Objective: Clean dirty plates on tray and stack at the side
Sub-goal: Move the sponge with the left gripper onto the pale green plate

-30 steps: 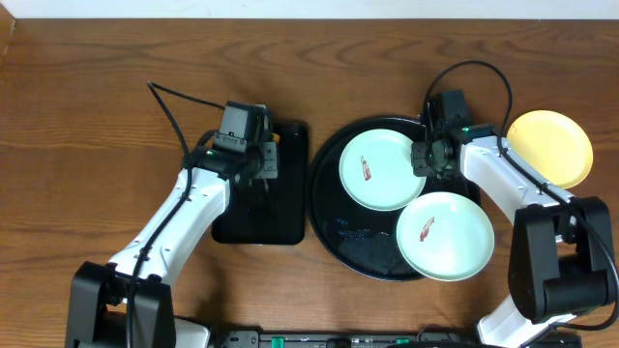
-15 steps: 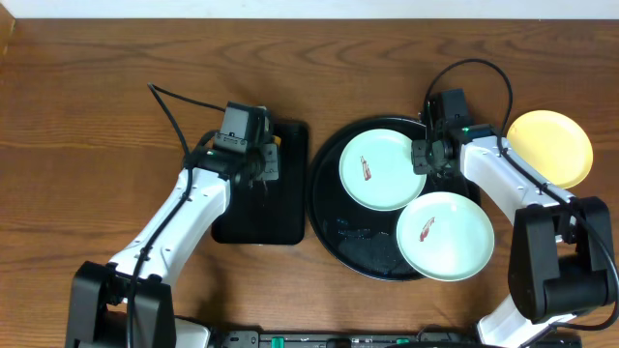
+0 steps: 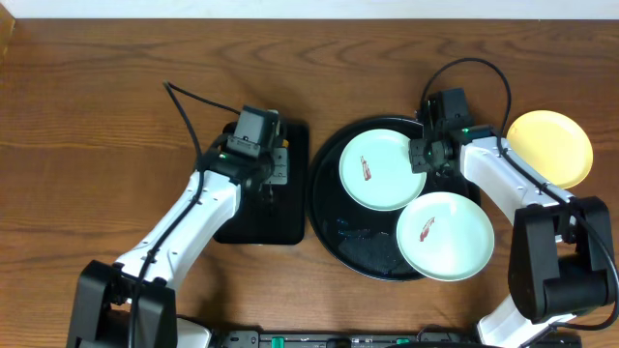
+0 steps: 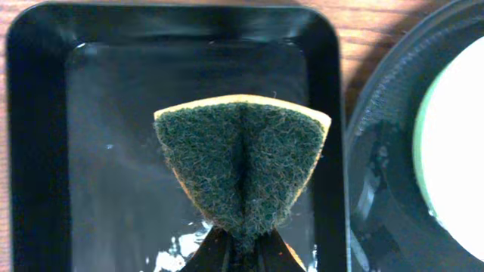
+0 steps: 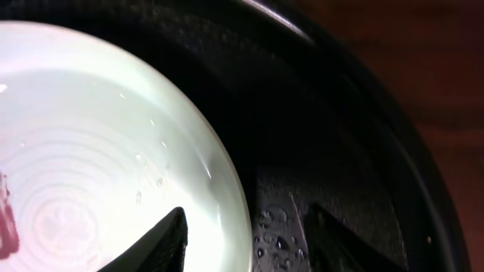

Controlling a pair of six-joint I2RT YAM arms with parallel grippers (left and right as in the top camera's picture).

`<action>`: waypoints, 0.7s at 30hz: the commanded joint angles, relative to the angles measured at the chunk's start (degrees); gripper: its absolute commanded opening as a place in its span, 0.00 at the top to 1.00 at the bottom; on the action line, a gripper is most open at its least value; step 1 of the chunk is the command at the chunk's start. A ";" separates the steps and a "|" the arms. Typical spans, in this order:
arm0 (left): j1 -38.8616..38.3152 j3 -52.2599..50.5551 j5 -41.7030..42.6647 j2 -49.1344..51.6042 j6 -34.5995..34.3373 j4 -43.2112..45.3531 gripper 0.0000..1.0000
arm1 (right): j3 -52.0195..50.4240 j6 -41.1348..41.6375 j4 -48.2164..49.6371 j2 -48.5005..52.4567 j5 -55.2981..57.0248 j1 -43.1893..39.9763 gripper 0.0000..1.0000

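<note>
The round black tray [image 3: 363,246] holds two mint-white plates, each with a red-brown smear: one at the back [image 3: 379,169], one at the front right [image 3: 445,235]. The pale yellow plate [image 3: 551,147] lies on the table right of the tray; no smear shows on it. My right gripper [image 3: 423,159] is open, with one finger on either side of the back plate's right rim [image 5: 227,204], above the wet tray floor [image 5: 340,151]. My left gripper [image 4: 242,253] is shut on a green and yellow sponge [image 4: 242,159], holding it above the rectangular black tray [image 4: 113,151].
The rectangular tray [image 3: 242,227] sits just left of the round tray, its floor wet. The round tray's rim [image 4: 378,189] and the back plate's edge [image 4: 454,151] show at the right of the left wrist view. Bare wooden table surrounds both trays.
My left gripper has moved a little to the right, toward the round tray, with the sponge in it. The right arm and the plates have not moved.
</note>
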 commanded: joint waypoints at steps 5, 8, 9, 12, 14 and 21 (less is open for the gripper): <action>-4.57 1.68 -1.46 0.55 -0.04 6.03 0.92 | -2.97 -2.19 3.98 2.36 -0.52 -1.53 0.70; -5.95 1.68 -1.33 0.55 -4.11 8.31 0.93 | -3.02 -2.21 4.11 2.36 -2.12 -1.62 0.85; -6.45 1.68 -0.63 0.55 -5.31 8.98 0.93 | -3.02 -2.21 4.11 2.36 -3.13 -1.62 0.85; -8.31 1.68 4.63 1.22 -5.95 12.74 0.93 | -3.02 -2.21 4.09 2.36 -4.52 -1.62 0.86; -9.75 1.68 6.01 2.36 -6.34 16.00 0.93 | -3.02 -2.21 4.07 2.36 -4.50 -1.62 0.86; -13.60 1.68 5.90 9.77 -6.54 25.73 0.92 | -3.02 -2.23 4.04 2.36 -4.48 -1.62 0.87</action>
